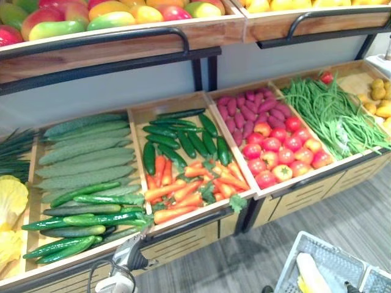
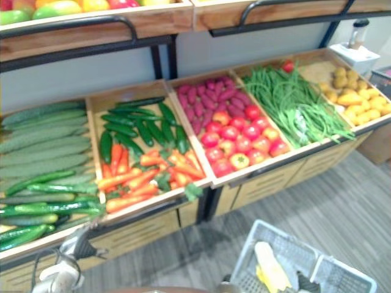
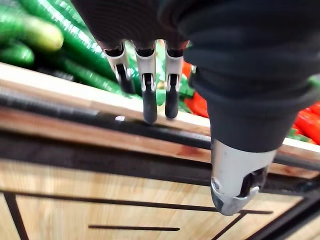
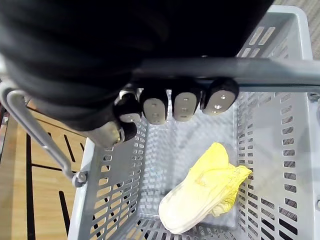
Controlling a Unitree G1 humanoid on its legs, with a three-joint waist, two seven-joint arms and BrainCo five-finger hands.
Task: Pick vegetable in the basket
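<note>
A grey plastic basket hangs low at the right, over the floor. In it lies a pale yellow leafy cabbage. My right hand is shut round the basket's dark handle. My left hand is low in front of the display's wooden front edge, below the cucumbers. Its fingers hang straight and hold nothing. Carrots lie just beyond and to the right of it.
The slanted wooden display holds dark courgettes, red tomatoes, purple sweet potatoes, green beans and yellow potatoes. An upper shelf with mangoes overhangs the back. Grey floor lies in front.
</note>
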